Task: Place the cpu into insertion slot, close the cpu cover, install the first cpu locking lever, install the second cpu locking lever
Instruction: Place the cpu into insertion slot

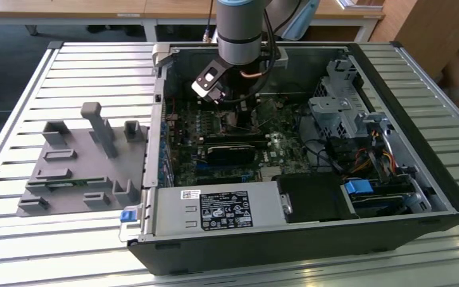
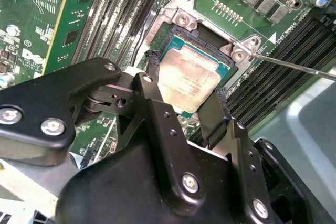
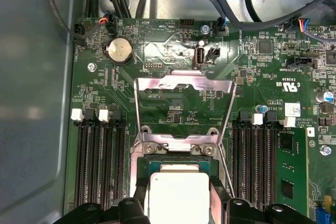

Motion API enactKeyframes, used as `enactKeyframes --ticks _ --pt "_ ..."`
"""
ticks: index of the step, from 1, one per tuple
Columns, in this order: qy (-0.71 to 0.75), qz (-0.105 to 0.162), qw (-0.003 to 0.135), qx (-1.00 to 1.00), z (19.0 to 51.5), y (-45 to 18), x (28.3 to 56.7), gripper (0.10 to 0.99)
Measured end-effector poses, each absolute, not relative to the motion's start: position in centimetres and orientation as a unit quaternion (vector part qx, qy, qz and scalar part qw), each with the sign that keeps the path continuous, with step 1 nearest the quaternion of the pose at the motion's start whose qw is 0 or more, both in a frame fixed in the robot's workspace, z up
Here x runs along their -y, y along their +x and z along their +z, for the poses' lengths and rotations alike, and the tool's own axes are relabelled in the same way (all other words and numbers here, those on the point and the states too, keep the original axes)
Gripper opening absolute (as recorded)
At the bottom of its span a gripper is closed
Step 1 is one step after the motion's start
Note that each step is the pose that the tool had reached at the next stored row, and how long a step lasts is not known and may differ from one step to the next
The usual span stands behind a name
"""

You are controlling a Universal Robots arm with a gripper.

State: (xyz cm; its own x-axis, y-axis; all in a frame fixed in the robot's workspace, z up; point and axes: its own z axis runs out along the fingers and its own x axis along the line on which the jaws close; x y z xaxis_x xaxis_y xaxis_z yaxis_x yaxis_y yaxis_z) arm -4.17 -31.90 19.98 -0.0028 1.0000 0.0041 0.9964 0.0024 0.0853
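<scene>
My gripper (image 2: pixel 186 77) is shut on the cpu (image 2: pixel 189 72), a pale silvery square chip, with a black finger (image 2: pixel 151 80) on either side of it. The chip is level at the insertion slot (image 2: pixel 169 36), whose black frame shows around it; I cannot tell whether it is seated. In the first wrist view the cpu (image 3: pixel 178 195) lies between the fingers (image 3: pixel 137 195) just in front of the raised cpu cover (image 3: pixel 184 83), a metal frame standing open. A thin locking lever (image 2: pixel 294 64) sticks out beside the socket. In the exterior view the arm (image 1: pixel 238 30) reaches down into the computer case.
Memory slots (image 3: pixel 100 166) flank the socket and one green memory module (image 3: pixel 290 177) is fitted. A coin cell (image 3: pixel 119 51) and cables (image 3: pixel 231 9) lie beyond the cover. The case holds a power supply (image 1: pixel 213 209) and drive cage (image 1: pixel 341 113). A grey fixture (image 1: pixel 78 161) sits on the slatted table.
</scene>
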Motion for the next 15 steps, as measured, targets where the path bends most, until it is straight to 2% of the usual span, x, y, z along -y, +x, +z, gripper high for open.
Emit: enactKeyframes --ticks 15 --pt "0.706 0.031 0.028 -0.707 19.3 -4.24 31.9 0.541"
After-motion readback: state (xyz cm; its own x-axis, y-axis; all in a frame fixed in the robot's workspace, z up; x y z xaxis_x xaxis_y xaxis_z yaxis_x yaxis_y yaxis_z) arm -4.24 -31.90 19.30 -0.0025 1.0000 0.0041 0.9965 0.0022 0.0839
